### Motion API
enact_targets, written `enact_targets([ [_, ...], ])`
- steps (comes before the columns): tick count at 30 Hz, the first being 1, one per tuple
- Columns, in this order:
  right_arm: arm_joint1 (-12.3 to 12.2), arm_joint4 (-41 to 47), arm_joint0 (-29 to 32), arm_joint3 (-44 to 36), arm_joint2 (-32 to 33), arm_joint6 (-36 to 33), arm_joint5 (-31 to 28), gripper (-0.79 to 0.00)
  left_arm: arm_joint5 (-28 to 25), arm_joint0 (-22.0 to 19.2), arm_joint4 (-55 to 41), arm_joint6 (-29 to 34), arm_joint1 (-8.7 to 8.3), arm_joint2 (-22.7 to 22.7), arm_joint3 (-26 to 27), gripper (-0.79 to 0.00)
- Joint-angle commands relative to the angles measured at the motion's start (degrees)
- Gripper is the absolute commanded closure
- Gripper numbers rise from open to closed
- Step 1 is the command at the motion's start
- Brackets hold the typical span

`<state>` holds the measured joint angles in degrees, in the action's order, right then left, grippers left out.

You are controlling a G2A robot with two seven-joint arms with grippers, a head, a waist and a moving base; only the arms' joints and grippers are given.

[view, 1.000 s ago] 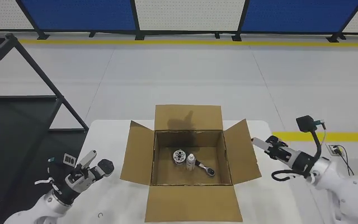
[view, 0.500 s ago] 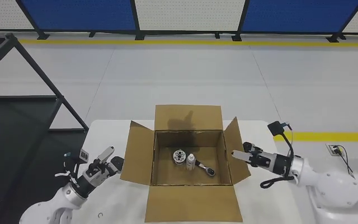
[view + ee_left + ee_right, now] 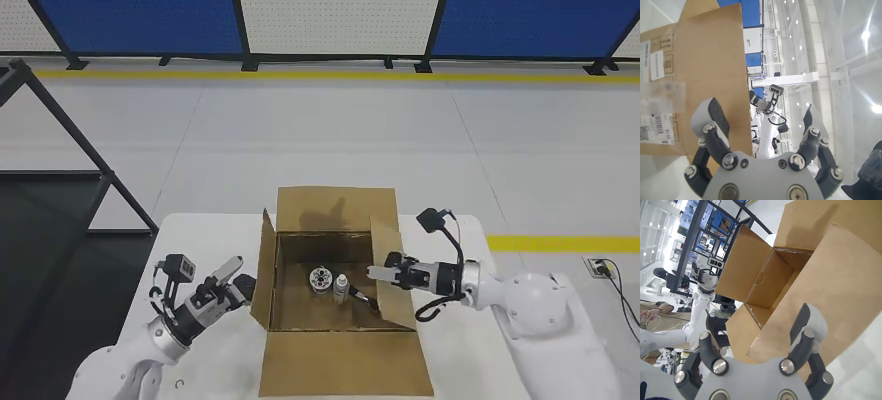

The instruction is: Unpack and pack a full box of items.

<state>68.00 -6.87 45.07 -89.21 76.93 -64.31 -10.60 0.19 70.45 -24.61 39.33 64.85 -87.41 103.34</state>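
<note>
On the white table [image 3: 200,240] in front of you, the cardboard box [image 3: 340,248] sits open with an arm at each side. Your left gripper [image 3: 762,108] is at the outer face of the left flap [image 3: 262,275], which stands nearly upright. Its fingers [image 3: 718,113] are spread wide, one dark pad lying over the labelled side of the cardboard and the other out past the flap's edge, with nothing pinched (whether that pad actually presses the board, you cannot tell). Your right gripper [image 3: 757,317] is at the right flap [image 3: 390,245], which tilts up and inward over the opening. Its fingers [image 3: 802,321] are likewise apart, with the flap's corner lying between them and one finger over the outer face, not clamped on it. The far flap [image 3: 336,208] lies folded back, away from you, and the near flap [image 3: 345,365] lies flat on the table toward you. On the box floor you see three things close together: a round metal part [image 3: 320,278], a small white bottle [image 3: 341,289] just beside it, and a ratchet wrench [image 3: 362,297] next to the bottle, partly hidden by the right flap
</note>
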Motion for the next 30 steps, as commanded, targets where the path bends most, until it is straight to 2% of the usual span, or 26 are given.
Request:
enact_targets([
  [1, 0.15, 0.63, -0.85, 2.32, -1.44, 0.65, -0.44, -0.785, 1.19, -1.38, 0.00, -0.51, 0.21, 2.41, -0.39, -0.785],
  [8, 0.56, 2.03, -2.47, 8.06, -5.11, 2.77, -2.25, -0.785, 5.43, -6.70, 3.06, -3.24, 0.94, 9.49, -3.12, -0.785],
  [14, 0.63, 2.96, -2.89, 10.49, -6.63, 3.75, -3.91, -0.785, 7.47, -9.44, 6.16, -5.51, 1.49, 13.78, -4.86, -0.785],
  [23, 0.40, 4.05, -3.11, 11.59, -7.58, 3.67, -4.96, -0.785, 9.83, -11.12, 8.71, -7.52, 2.08, 17.71, -6.41, -0.785],
  [30, 0.25, 4.34, -3.58, 12.80, -8.42, 3.59, -4.78, -0.785, 10.73, -11.37, 9.33, -8.11, 2.29, 18.64, -7.15, -0.785],
])
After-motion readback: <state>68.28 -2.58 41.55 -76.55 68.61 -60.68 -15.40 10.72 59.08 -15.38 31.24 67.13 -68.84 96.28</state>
